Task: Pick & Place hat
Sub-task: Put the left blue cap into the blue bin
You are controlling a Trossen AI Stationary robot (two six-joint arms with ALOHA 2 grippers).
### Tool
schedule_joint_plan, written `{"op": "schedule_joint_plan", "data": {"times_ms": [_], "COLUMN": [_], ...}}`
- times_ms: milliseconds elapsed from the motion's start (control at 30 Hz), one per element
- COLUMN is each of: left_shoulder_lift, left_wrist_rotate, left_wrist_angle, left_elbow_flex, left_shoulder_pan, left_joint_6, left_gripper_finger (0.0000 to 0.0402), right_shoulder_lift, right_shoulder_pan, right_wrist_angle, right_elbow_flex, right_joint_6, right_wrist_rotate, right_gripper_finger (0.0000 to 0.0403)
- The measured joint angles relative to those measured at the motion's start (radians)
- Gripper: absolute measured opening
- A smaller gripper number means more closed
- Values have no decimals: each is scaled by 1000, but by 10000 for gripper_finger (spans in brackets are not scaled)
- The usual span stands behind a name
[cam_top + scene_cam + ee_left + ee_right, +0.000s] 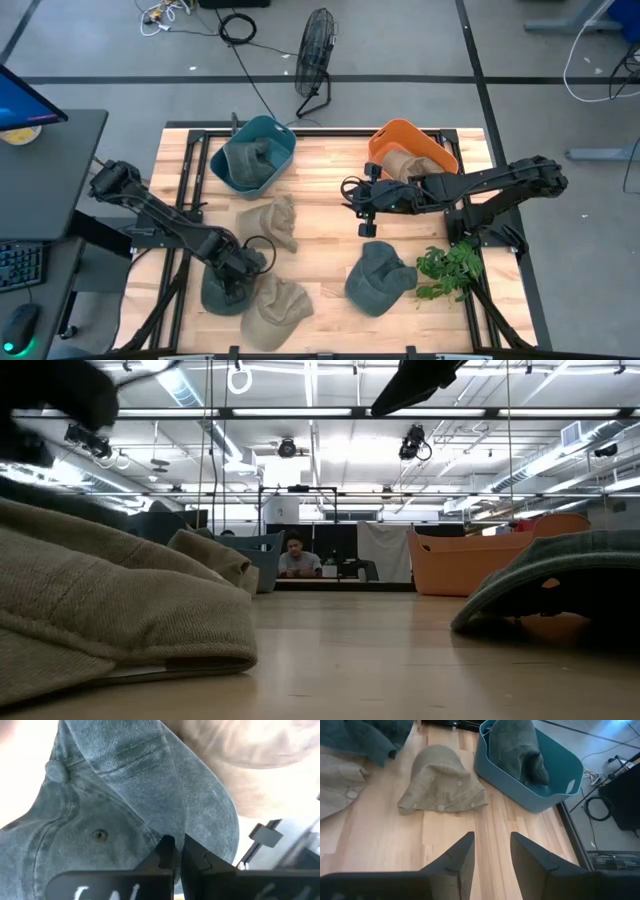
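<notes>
My left gripper (238,268) (178,851) is down on a blue-grey cap (222,290) (115,805) near the table's near left edge, shut on its cloth. That cap lies on the table, partly against a tan cap (276,310) (100,610). A second tan cap (270,224) (442,787) lies mid-table. Another blue-grey cap (380,278) (560,585) rests near the right. A teal bin (252,155) (530,765) holds a dark cap. An orange bin (410,150) (480,560) holds a tan cap. My right gripper (360,212) (490,850) hovers open over bare wood. My left gripper pinches a raised fold of the blue-grey cap's crown (162,827) between its two fingers. It comes from above, pointing down. The cap lies on the table beneath it, with its top button (55,770) showing off to one side.
A small green plant (450,268) sits at the table's right near corner. Bare wood lies between the caps mid-table (320,240). A fan (316,55) and cables stand on the floor beyond the far edge. A person (295,560) sits far behind the table.
</notes>
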Motion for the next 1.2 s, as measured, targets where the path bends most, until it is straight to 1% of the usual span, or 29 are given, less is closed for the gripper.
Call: {"op": "schedule_joint_plan", "data": {"times_ms": [233, 333, 433, 633, 833, 1000, 1133, 1200], "left_shoulder_lift": [0, 0, -1, -1, 1, 22, 63, 98], "left_wrist_rotate": [-181, -262, -325, -415, -498, -558, -570, -573], "left_wrist_angle": [-441, -568, -665, -661, -643, -560, -487, -457], "left_elbow_flex": [324, 453, 572, 708, 708, 708, 708, 708], "left_shoulder_pan": [45, 95, 162, 328, 509, 666, 796, 856], "left_joint_6": [95, 155, 265, 613, 961, 1235, 1429, 1498], "left_gripper_finger": [5, 4, 4, 4, 3, 3, 3, 3], "right_shoulder_lift": [0, 0, 0, 0, 0, 0, 0, 0], "right_shoulder_pan": [0, 0, 0, 0, 0, 0, 0, 0], "right_wrist_angle": [0, 0, 0, 0, 0, 0, 0, -1], "right_elbow_flex": [0, 0, 0, 0, 0, 0, 0, 0], "right_joint_6": [0, 0, 0, 0, 0, 0, 0, 0], "right_wrist_rotate": [-1, -2, -2, -3, -3, -3, -3, -3], "right_gripper_finger": [130, 130, 130, 130, 130, 130, 130, 130]}}
